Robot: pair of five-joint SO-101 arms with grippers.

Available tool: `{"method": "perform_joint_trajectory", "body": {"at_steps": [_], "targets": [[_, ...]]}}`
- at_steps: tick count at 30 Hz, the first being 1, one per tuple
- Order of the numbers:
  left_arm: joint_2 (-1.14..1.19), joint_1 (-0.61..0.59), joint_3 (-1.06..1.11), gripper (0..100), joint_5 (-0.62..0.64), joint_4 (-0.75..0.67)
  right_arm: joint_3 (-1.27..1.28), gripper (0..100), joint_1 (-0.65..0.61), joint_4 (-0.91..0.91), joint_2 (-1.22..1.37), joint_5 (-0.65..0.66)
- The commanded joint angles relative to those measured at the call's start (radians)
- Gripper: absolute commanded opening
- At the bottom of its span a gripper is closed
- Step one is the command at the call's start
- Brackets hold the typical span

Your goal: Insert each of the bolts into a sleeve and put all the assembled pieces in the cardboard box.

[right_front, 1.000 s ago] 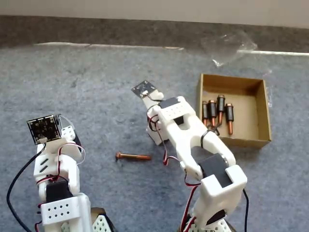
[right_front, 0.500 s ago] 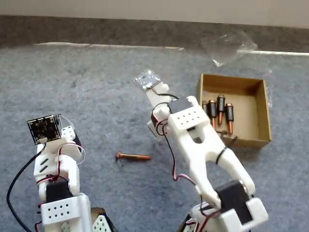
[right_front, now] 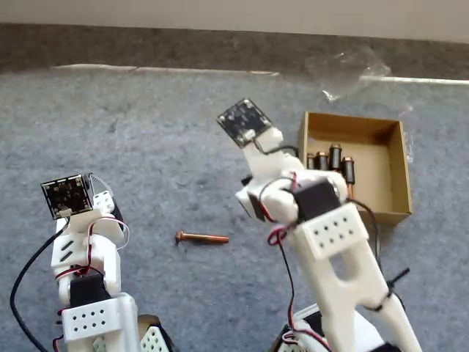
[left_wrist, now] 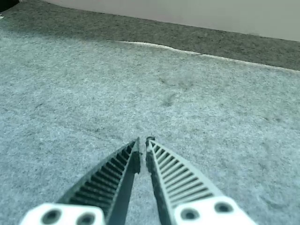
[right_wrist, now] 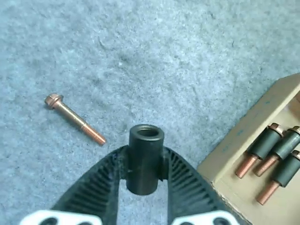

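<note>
High view first, at the left edge: the left arm [right_front: 88, 293] stands near the front of the grey felt table [right_front: 146, 132], its wrist camera board tilted up. In the left wrist view the left gripper [left_wrist: 143, 140] hangs over bare felt with its fingers drawn together. The ribbed pads all but meet at the tips and nothing is between them.

Next to the right, the loose copper bolt [right_front: 202, 237] lies flat on the felt between the two arms. Its flanged head points toward the left arm and its threaded end toward the right arm. It is apart from both grippers. The right wrist view also shows this bolt [right_wrist: 75, 118] lying alone on the table.

Further right, the right arm [right_front: 330, 235] rises from the front edge and leans over the middle of the table. The right gripper [right_wrist: 144, 152] is clamped on a dark sleeve [right_wrist: 145, 164]. The sleeve is held upright between the fingers, with its open bore facing the camera. It hangs above the felt, between the bolt and the box.

At the far right sits the cardboard box [right_front: 392, 176], open at the top, just beside the right arm. Assembled pieces [right_front: 335, 157] lie side by side on its floor near the wall facing the arm. They are dark sleeves with copper bolt ends sticking out. I count what looks like four from above, though the arm covers part of them. The right wrist view shows three of them [right_wrist: 263, 144] inside the box wall [right_wrist: 243, 136].

Behind the box, a clear plastic bag [right_front: 344, 70] lies crumpled at the table's back edge.
</note>
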Motion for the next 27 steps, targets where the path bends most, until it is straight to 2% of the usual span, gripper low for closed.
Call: {"method": "perform_joint_trajectory", "body": {"at_steps": [1, 8, 10, 12, 14, 21, 27], "targets": [[0.002, -0.004, 0.025, 4, -0.031, 0.003, 0.081, 0.4, 0.013, -0.012, -0.173, 0.0], [0.002, 0.099, 0.025, 4, -0.216, 0.069, 0.403, 0.4, 0.018, -0.142, -0.516, -0.002], [0.002, 0.107, 0.025, 4, -0.244, 0.084, 0.472, 0.4, 0.022, -0.16, -0.591, -0.063], [0.002, 0.108, 0.024, 4, -0.25, 0.097, 0.526, 0.4, 0.054, -0.165, -0.642, -0.153], [0.002, 0.108, 0.024, 4, -0.249, 0.097, 0.562, 0.4, 0.096, -0.165, -0.671, -0.184], [0.002, 0.11, -0.036, 4, -0.249, 0.212, 0.648, 0.4, 0.246, -0.268, -0.731, -0.189], [0.002, 0.116, -0.047, 4, -0.249, 0.224, 0.727, 0.4, 0.272, -0.326, -0.78, -0.189]]}}
